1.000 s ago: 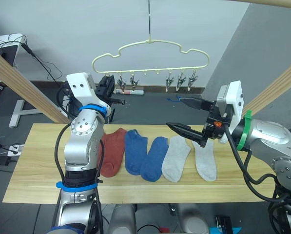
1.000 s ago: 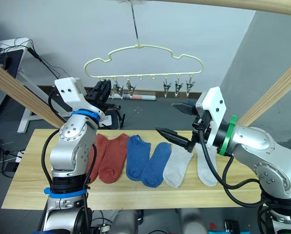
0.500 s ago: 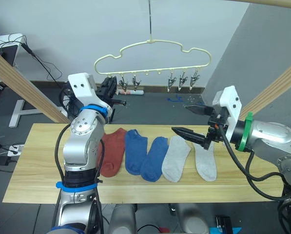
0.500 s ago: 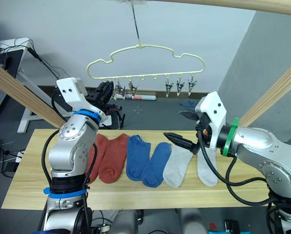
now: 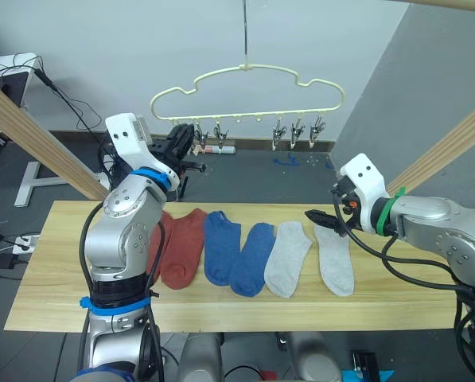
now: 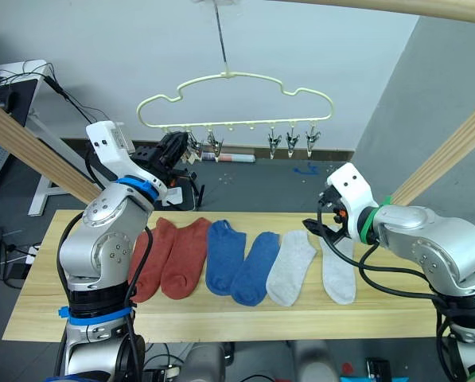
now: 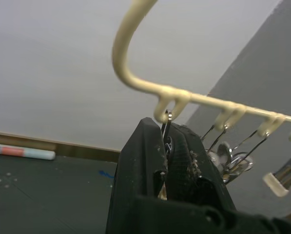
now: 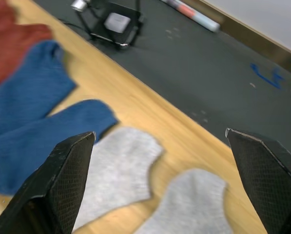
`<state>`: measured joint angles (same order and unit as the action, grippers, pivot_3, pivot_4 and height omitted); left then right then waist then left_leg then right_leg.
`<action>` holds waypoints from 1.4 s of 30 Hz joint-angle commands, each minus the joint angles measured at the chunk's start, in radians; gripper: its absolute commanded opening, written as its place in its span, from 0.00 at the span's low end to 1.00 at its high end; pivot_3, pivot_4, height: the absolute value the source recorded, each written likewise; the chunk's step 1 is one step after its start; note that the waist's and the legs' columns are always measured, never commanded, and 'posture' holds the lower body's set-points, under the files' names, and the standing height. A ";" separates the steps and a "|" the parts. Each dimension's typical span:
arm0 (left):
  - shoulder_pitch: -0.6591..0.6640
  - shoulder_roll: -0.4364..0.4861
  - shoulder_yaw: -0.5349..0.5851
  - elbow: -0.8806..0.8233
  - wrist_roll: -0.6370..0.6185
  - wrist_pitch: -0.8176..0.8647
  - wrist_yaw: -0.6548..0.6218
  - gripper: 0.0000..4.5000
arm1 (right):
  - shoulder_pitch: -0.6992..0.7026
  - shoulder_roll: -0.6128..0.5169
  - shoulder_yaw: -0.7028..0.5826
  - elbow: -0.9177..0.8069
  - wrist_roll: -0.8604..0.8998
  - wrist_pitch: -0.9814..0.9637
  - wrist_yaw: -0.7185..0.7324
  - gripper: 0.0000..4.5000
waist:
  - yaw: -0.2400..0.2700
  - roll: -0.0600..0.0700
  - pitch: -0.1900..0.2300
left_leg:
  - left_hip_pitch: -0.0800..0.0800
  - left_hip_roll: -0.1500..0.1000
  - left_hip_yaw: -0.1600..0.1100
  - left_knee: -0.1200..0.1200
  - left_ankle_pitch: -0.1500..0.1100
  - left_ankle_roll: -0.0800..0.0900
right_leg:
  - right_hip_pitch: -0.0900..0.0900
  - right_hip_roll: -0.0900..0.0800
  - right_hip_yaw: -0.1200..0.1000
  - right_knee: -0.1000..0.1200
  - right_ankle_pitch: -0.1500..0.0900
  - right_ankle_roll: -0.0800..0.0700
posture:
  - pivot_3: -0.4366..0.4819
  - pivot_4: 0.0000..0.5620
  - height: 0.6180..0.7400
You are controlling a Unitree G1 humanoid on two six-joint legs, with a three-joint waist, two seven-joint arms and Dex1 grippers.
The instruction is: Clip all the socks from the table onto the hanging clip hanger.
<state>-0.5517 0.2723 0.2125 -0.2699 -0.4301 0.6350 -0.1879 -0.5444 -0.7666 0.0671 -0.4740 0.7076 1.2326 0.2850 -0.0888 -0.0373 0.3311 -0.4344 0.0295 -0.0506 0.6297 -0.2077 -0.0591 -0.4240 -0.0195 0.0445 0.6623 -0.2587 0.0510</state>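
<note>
Gaping wide, right gripper (image 8: 160, 146) hovers above two light grey socks (image 8: 121, 168) lying flat beside blue socks (image 8: 43, 126); left gripper (image 7: 167, 161) pinches a clip hanger (image 7: 135, 73) clip.

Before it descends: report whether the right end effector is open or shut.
Open: in the right wrist view the right end effector has its fingers spread wide above the grey socks.

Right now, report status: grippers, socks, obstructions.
Left gripper shut on a clip of the clip hanger. Right gripper open above the grey socks. Six socks flat on the table. Nothing blocking.
</note>
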 commanded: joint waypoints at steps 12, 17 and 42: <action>-0.026 0.049 0.044 -0.080 -0.092 0.072 0.000 0.02 | -0.018 0.112 0.011 0.130 -0.201 0.149 -0.092 1.00 | 0.000 0.001 0.004 | 0.000 0.000 0.000 0.000 0.000 0.000 | 0.000 0.000 0.000 0.000 0.000 0.000 | 0.27 0.66 1.00; -0.014 0.060 0.051 -0.112 -0.098 0.096 0.015 0.02 | -0.004 0.108 0.035 0.136 -0.231 0.166 -0.069 1.00 | 0.000 0.001 0.008 | 0.000 0.000 0.000 0.000 0.000 0.000 | 0.000 0.000 0.000 0.000 0.000 0.000 | 0.27 0.67 1.00; -0.029 0.105 0.054 -0.122 -0.129 0.146 0.019 0.02 | 0.010 0.191 0.197 0.408 -0.456 -0.081 0.028 1.00 | 0.002 0.001 0.023 | 0.000 0.000 0.000 0.000 0.000 0.000 | -0.001 0.000 0.000 0.000 0.000 -0.001 | 0.32 0.68 1.00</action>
<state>-0.5646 0.3655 0.2533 -0.3470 -0.5478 0.7833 -0.1672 -0.5323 -0.5770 0.2595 -0.0673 0.2745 1.1779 0.3044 -0.0868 -0.0362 0.3539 -0.4347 0.0294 -0.0504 0.6295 -0.2077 -0.0593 -0.4249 -0.0197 0.0448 0.6628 -0.2583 0.0503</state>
